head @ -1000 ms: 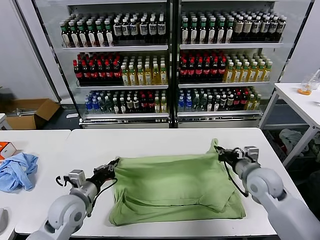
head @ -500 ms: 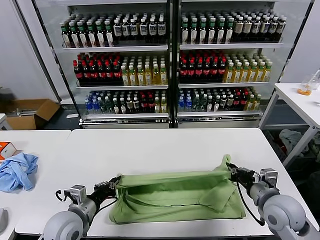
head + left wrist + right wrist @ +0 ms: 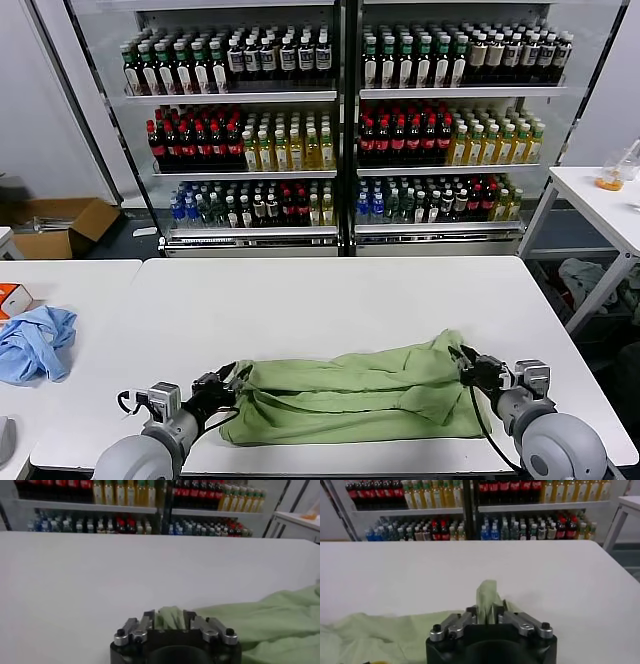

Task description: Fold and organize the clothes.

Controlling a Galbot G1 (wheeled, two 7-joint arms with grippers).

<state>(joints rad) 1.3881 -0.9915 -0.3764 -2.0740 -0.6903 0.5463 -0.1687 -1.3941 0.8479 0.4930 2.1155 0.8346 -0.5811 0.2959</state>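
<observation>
The light green polo shirt lies in a long folded band across the near part of the white table. My left gripper is opening on its left corner, the bunched green fabric still between the fingers. My right gripper is opening on its right corner, with a peak of fabric standing up between the fingers. Both are letting go of the far edge, short of the near edge. Collar, buttons and print are hidden.
A light blue garment lies on the neighbouring table at the left, beside an orange box. Glass-fronted drink coolers stand behind the table. Another white table is at the right.
Both grippers have pulled the shirt's far edge toward me and down, folding the spread shirt into a narrow band near the table's front edge.
</observation>
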